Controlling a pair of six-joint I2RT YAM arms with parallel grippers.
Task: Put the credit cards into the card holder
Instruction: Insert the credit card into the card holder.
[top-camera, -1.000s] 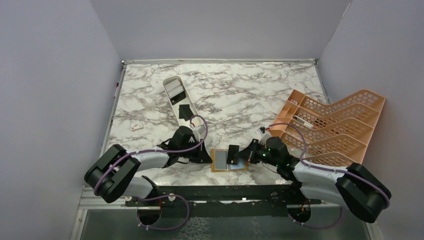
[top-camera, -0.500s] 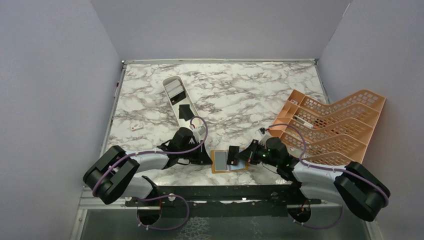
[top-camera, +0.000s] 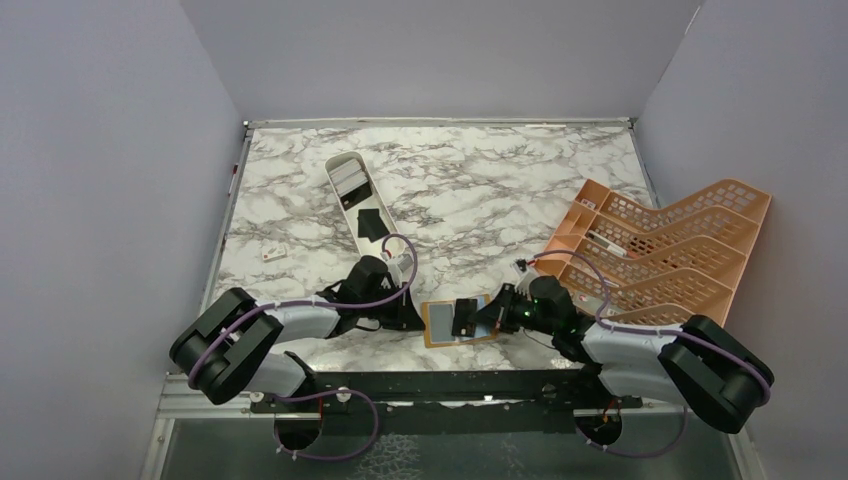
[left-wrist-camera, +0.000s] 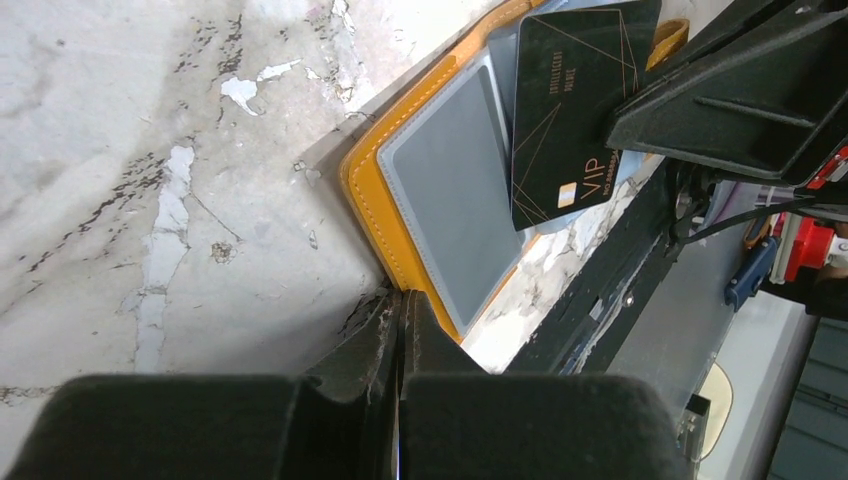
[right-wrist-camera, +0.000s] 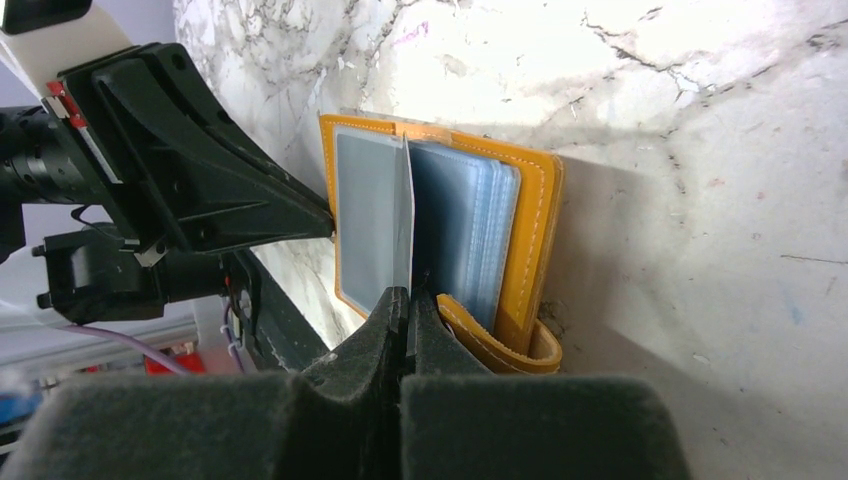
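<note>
Lying open near the front edge of the table (top-camera: 500, 190), the card holder (top-camera: 440, 322) shows grey and pale-blue sleeves. A black card (left-wrist-camera: 570, 110) hangs over its middle, pinched in the right gripper (right-wrist-camera: 408, 292). The left gripper (left-wrist-camera: 400, 297) has jaws pressed together, tips touching the holder's orange rim. More cards (top-camera: 349, 178) sit in a white tray (top-camera: 337, 196) farther back.

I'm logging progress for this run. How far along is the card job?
Done: the card holder lies open, its edge pinned by the shut left gripper. Whether any sleeve already holds a card is unclear. In hand: the right gripper holds a black VIP card over the sleeves, not yet slid in. Left: a black card and pale cards lie in the white tray.
</note>
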